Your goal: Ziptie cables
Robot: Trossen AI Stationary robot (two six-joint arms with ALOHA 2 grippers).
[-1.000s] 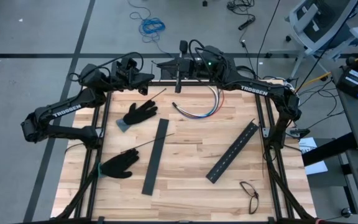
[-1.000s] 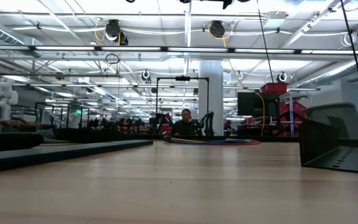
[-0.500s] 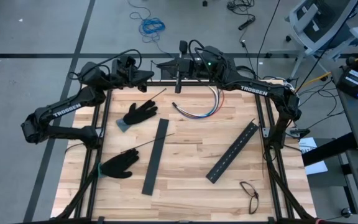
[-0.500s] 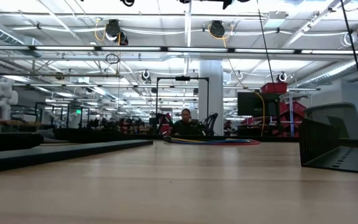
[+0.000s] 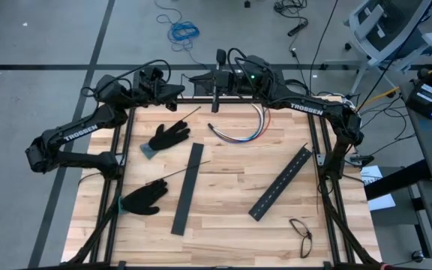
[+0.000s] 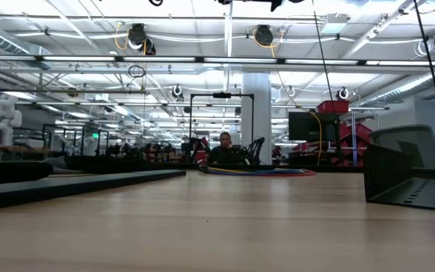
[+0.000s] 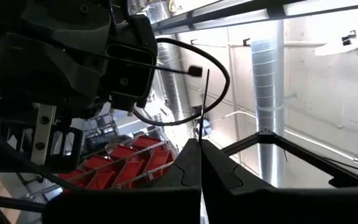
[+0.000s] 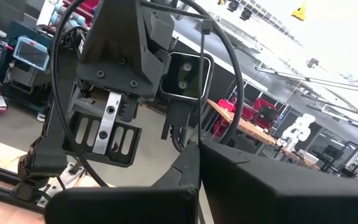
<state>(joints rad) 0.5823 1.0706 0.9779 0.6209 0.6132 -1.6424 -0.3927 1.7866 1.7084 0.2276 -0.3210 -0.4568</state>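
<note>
Both arms parked at the worktop's far edge, above the frame rail. Left gripper (image 5: 177, 93) fully closed, fingers (image 7: 188, 163) pressed together, holding a thin black ziptie. Right gripper (image 5: 199, 78) also fully closed, fingers (image 8: 229, 168) meeting, holding a ziptie, facing the left one. Cables (image 5: 240, 132) lie in a curved bundle on the worktop (image 5: 231, 217) near the far edge, middle, untouched. One ziptie (image 5: 188, 114) near the far-left corner beside a black glove (image 5: 168, 137); another ziptie (image 5: 178, 173) crosses the plain black bar (image 5: 188, 187) toward the left edge, near a second glove (image 5: 142, 199).
</note>
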